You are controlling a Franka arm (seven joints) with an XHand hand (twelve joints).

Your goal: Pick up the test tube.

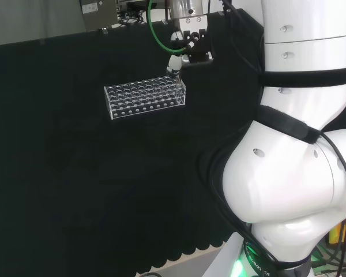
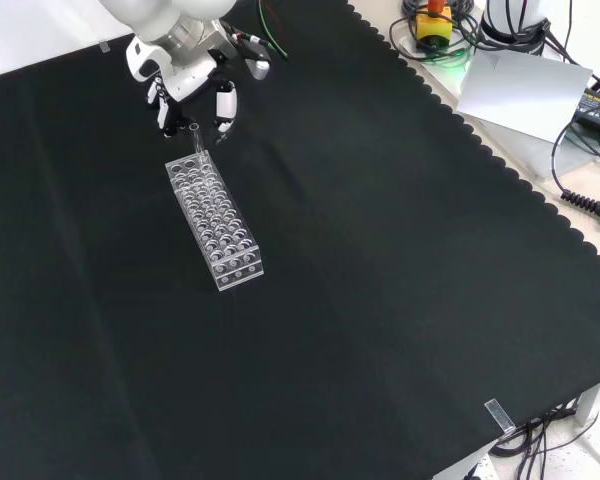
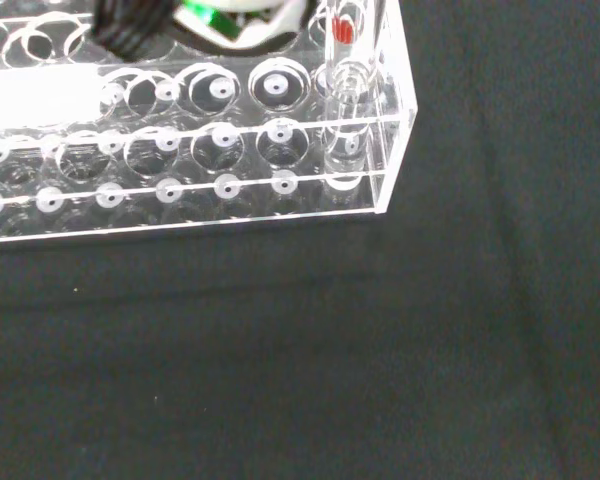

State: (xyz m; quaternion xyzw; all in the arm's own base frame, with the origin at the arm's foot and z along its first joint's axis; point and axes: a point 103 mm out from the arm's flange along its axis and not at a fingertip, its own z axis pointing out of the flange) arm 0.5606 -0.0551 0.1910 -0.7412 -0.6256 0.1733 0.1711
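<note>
At the rack's (image 2: pixel 213 221) far end in the front view, we see the robot hand (image 2: pixel 192 92) poised over the test tube (image 2: pixel 196 143), fingers (image 2: pixel 224 105) spread around it, holding nothing. Tube stands upright in a corner hole. Step: reaching; next, we judge, pinch and lift straight. Black surface (image 2: pixel 400 280) around is bare; only rack walls crowd it.

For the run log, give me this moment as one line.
stage: reaching | hand: above rack end, fingers around tube top | test tube: upright in corner hole of clear rack | lifted: not yet
</note>
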